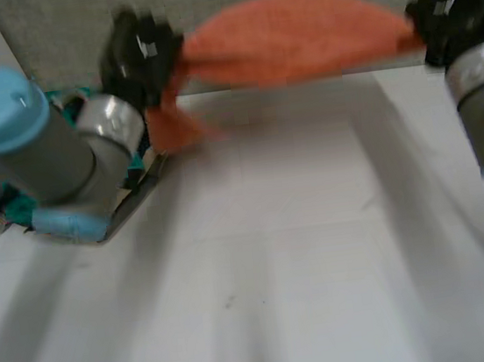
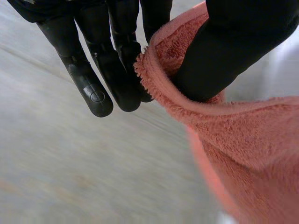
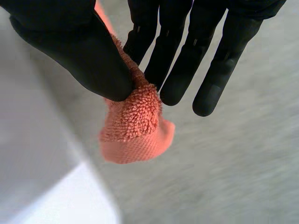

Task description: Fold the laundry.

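Orange towel (image 1: 295, 37) is held in the air, clear of the white tabletop (image 1: 280, 273). It is stretched between the two hands above the tabletop's far edge, in front of a grey panel (image 1: 47, 28). The span is seen as a broad band, gathered to a bunch at each hand.

Left hand (image 1: 138, 57): positioned at the towel's left end, above the far-left corner of the tabletop. In the left wrist view the towel's edge is pinched between the thumb (image 2: 219, 60) and the straight fingers (image 2: 124, 70), with the cloth lapped round the thumb. The outermost fingers are extended and free of cloth. A short tail of towel hangs below this hand; whether it reaches the tabletop cannot be told.

Right hand (image 1: 451, 14): positioned at the towel's right end, above the far-right corner. In the right wrist view a hemmed corner is clamped between the thumb (image 3: 84, 56) and the nearest finger, and a small tuft is left protruding past the pinch. The remaining fingers (image 3: 215, 70) are held straight and touch nothing.

The left arm (image 1: 34, 145) is seen above the tabletop's left edge. Something teal (image 1: 17, 208) is mostly hidden by it and cannot be identified.
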Motion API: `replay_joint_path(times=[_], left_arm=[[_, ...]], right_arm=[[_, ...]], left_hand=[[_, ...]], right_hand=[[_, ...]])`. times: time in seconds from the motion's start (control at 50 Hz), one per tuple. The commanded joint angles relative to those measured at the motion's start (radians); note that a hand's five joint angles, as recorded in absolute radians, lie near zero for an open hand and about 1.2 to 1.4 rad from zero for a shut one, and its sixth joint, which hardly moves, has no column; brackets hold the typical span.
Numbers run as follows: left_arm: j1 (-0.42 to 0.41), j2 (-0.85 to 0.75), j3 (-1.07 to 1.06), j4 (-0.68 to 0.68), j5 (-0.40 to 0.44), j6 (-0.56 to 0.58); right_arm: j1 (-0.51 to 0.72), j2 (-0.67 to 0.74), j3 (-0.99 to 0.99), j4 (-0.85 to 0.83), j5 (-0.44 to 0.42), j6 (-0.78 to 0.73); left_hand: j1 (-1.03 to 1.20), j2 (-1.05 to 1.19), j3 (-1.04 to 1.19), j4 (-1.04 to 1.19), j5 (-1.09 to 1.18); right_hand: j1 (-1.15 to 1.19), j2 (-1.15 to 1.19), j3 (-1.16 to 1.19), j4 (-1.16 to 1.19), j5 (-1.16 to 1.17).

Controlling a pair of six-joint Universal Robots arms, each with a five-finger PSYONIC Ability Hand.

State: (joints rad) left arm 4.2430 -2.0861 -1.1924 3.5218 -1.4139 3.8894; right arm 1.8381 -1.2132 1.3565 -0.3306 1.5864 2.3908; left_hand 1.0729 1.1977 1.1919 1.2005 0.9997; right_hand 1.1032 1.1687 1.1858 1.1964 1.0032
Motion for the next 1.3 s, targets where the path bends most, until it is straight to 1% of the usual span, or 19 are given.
replay_joint_path(times=[0.02, 0.1, 0.14, 0.16, 0.18, 0.22, 0.26, 0.3, 0.36, 0.44, 0.46, 0.5, 0.52, 0.6, 0.68, 0.74, 0.92, 1.14, 1.3], left_arm=[[-0.002, -0.054, -0.259, -0.04, 0.0, 0.008], [0.0, -0.089, -0.292, -0.049, 0.0, 0.041], [0.0, -0.089, -0.299, -0.05, -0.004, 0.045], [0.0, -0.088, -0.303, -0.052, -0.005, 0.041], [0.0, -0.084, -0.309, -0.053, -0.005, 0.041], [0.0, -0.077, -0.322, -0.056, -0.005, 0.036], [0.003, -0.055, -0.345, -0.064, -0.007, 0.032], [0.003, -0.035, -0.361, -0.067, -0.008, 0.025], [0.005, 0.006, -0.398, -0.064, -0.013, -0.002], [0.037, 0.096, -0.444, -0.063, -0.013, -0.114], [0.057, 0.128, -0.46, -0.063, -0.011, -0.183], [0.075, 0.156, -0.473, -0.066, -0.007, -0.258], [0.095, 0.179, -0.489, -0.067, -0.007, -0.343], [0.136, 0.195, -0.516, -0.076, -0.005, -0.485], [0.193, 0.189, -0.547, -0.101, -0.001, -0.562], [0.209, 0.179, -0.547, -0.112, -0.002, -0.571], [0.212, 0.029, -0.463, -0.118, -0.004, -0.576], [0.198, -0.095, -0.329, -0.208, 0.0, -0.63], [0.16, -0.141, -0.253, -0.219, 0.01, -0.674]], right_arm=[[-0.01, 0.027, 0.199, 0.028, -0.035, 0.001], [-0.016, 0.073, 0.227, 0.028, -0.04, 0.008], [-0.016, 0.075, 0.236, 0.028, -0.04, 0.019], [-0.017, 0.075, 0.239, 0.028, -0.039, 0.028], [-0.022, 0.073, 0.242, 0.028, -0.037, 0.033], [-0.039, 0.073, 0.248, 0.028, -0.037, 0.044], [-0.048, 0.072, 0.248, 0.028, -0.037, 0.053], [-0.062, 0.072, 0.247, 0.028, -0.037, 0.077], [-0.074, 0.072, 0.236, 0.03, -0.034, 0.103], [-0.097, 0.072, 0.233, 0.033, -0.035, 0.114], [-0.1, 0.072, 0.233, 0.033, -0.035, 0.116], [-0.103, 0.072, 0.233, 0.035, -0.035, 0.116], [-0.103, 0.072, 0.233, 0.036, -0.035, 0.116], [-0.103, 0.072, 0.233, 0.036, -0.035, 0.117], [-0.103, 0.072, 0.233, 0.038, -0.035, 0.117], [-0.102, 0.072, 0.233, 0.038, -0.035, 0.117], [-0.102, 0.073, 0.234, 0.044, -0.035, 0.117], [-0.106, 0.073, 0.234, 0.047, -0.035, 0.116], [-0.106, 0.075, 0.234, 0.047, -0.034, 0.116]], left_hand=[[0.323, 0.199, 0.204, 0.196, 0.222], [0.292, 0.167, 0.173, 0.164, 0.19], [-0.004, -0.128, -0.123, -0.131, -0.105], [-0.293, -0.418, -0.412, -0.42, -0.394], [-0.386, -0.511, -0.505, -0.513, -0.487], [-0.445, -0.57, -0.564, -0.573, -0.546], [-0.609, -0.734, -0.728, -0.737, -0.71], [-0.674, -0.799, -0.793, -0.802, -0.776], [-0.672, -0.796, -0.791, -0.799, -0.773], [-0.666, -0.79, -0.785, -0.793, -0.767], [-0.666, -0.79, -0.785, -0.793, -0.767], [-0.669, -0.793, -0.788, -0.796, -0.77], [-0.677, -0.802, -0.796, -0.805, -0.779], [-0.666, -0.79, -0.785, -0.793, -0.767], [-0.619, -0.744, -0.738, -0.747, -0.72], [-0.575, -0.699, -0.694, -0.702, -0.676], [-0.346, -0.471, -0.465, -0.473, -0.447], [-0.337, -0.462, -0.456, -0.464, -0.438], [-0.331, -0.456, -0.45, -0.459, -0.432]], right_hand=[[0.293, 0.228, 0.211, 0.2, 0.219], [0.293, 0.228, 0.211, 0.2, 0.219], [0.293, 0.228, 0.211, 0.2, 0.219], [0.293, 0.228, 0.211, 0.2, 0.219], [0.293, 0.228, 0.211, 0.2, 0.219], [0.293, 0.228, 0.211, 0.2, 0.219], [0.293, 0.228, 0.211, 0.2, 0.219], [0.293, 0.228, 0.211, 0.2, 0.219], [0.293, 0.228, 0.211, 0.2, 0.219], [0.293, 0.228, 0.211, 0.2, 0.219], [0.293, 0.228, 0.211, 0.2, 0.219], [0.293, 0.228, 0.211, 0.2, 0.219], [0.293, 0.228, 0.211, 0.2, 0.219], [0.293, 0.228, 0.211, 0.2, 0.219], [0.293, 0.228, 0.211, 0.2, 0.219], [0.293, 0.228, 0.211, 0.2, 0.219], [0.293, 0.228, 0.211, 0.2, 0.219], [0.293, 0.228, 0.211, 0.2, 0.219], [0.293, 0.228, 0.211, 0.2, 0.219]])
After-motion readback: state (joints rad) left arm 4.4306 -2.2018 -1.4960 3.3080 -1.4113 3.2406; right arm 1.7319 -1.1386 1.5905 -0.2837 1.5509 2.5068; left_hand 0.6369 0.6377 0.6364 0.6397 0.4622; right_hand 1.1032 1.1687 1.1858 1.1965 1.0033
